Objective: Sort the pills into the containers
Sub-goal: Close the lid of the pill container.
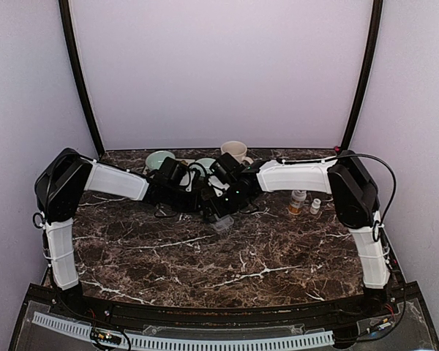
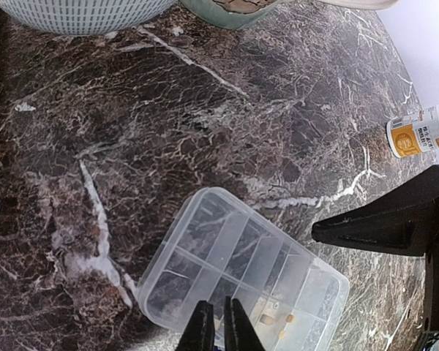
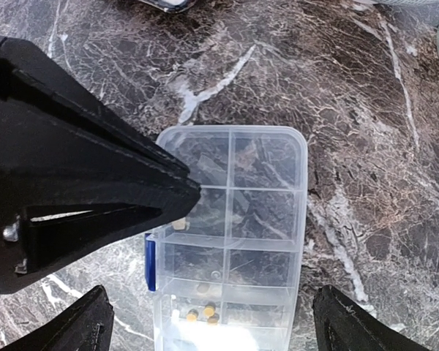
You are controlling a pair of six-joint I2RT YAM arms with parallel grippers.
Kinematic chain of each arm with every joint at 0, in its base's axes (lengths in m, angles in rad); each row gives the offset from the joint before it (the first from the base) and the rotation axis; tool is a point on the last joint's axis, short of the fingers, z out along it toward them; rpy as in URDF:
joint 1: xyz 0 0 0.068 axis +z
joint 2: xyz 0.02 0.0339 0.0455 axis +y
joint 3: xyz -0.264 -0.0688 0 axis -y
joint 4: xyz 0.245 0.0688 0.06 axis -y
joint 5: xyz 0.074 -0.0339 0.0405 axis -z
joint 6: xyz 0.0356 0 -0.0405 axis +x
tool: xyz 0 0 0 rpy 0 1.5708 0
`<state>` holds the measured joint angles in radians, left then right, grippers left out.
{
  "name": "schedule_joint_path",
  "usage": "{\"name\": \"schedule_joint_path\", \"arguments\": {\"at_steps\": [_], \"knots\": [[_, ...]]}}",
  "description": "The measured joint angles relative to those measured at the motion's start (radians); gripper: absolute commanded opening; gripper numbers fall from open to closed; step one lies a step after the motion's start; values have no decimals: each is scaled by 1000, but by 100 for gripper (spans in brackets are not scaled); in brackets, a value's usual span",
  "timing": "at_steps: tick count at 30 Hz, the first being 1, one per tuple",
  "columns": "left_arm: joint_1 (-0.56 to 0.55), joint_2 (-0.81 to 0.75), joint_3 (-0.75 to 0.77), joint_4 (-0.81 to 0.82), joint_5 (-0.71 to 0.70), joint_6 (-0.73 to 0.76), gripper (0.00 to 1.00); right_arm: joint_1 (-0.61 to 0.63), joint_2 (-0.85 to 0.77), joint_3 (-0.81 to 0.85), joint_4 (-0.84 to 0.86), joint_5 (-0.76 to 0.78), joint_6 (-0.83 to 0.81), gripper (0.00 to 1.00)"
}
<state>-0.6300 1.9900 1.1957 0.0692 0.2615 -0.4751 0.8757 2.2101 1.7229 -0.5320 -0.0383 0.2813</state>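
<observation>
Left fingers (image 2: 202,333) over organiser box (image 2: 234,256), pill bottle (image 2: 418,131) nearby.

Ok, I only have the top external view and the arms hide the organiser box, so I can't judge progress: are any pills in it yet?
Observer: Yes. The right wrist view shows a few yellow pills in one compartment of the organiser box, at the end nearest that camera.
Operator: Is the right gripper holding anything?
Observer: No. The right gripper is wide open over the box, nothing between its fingers.
Operator: And the left?
Observer: The left gripper is shut, tips over the box; whether it pinches a pill I cannot tell.
</observation>
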Motion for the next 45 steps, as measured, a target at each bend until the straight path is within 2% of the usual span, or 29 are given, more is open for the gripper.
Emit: {"name": "schedule_joint_path", "arguments": {"at_steps": [22, 34, 45], "knots": [[0, 0, -2, 2, 11, -2, 8, 42, 67, 31, 2, 135, -4, 93], [0, 0, -2, 3, 12, -8, 7, 63, 71, 30, 21, 199, 22, 83], [0, 0, -7, 11, 22, -11, 7, 69, 71, -5, 88, 227, 63, 77]]}}
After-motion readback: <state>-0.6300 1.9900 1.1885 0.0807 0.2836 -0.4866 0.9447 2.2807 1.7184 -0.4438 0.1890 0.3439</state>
